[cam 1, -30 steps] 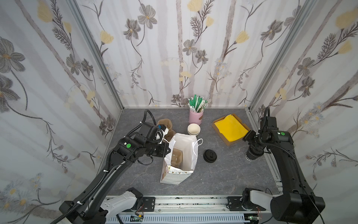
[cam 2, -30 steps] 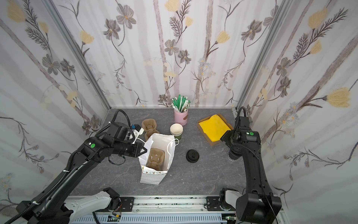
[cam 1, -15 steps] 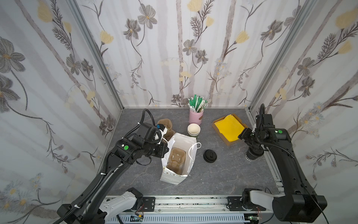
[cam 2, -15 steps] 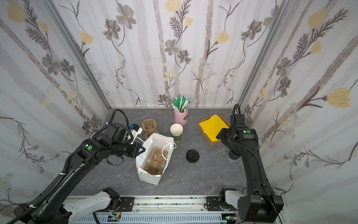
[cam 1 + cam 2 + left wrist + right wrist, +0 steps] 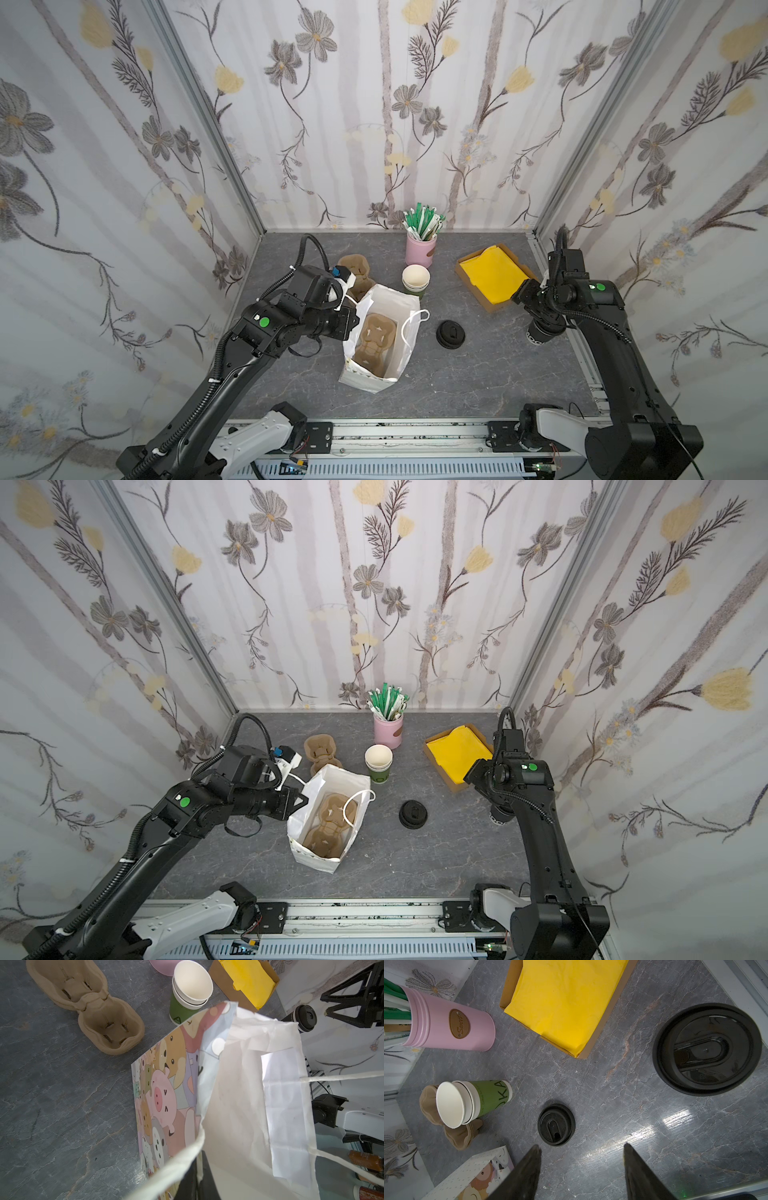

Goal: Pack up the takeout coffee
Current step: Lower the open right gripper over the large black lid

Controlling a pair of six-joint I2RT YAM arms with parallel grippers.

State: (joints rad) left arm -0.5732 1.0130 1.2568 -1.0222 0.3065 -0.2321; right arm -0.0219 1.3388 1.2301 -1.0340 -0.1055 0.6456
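The takeout coffee, a small paper cup under a black domed lid, stands at the right of the table, also seen in the left wrist view. My right gripper hangs open and empty above the table, just beside the cup on its inner side; both top views show it. My left gripper is shut on the rim of the white handled bag, which has cartoon animals outside. A brown cup carrier lies inside the bag.
A loose black lid lies between bag and coffee. Behind the bag stand stacked lidless cups, a pink cup of stirrers and a second brown carrier. A cardboard tray of yellow napkins sits back right.
My left gripper has drawn the bag's rim slightly leftward, so the bag leans and gapes wider. My right wrist has swung a little toward the middle.
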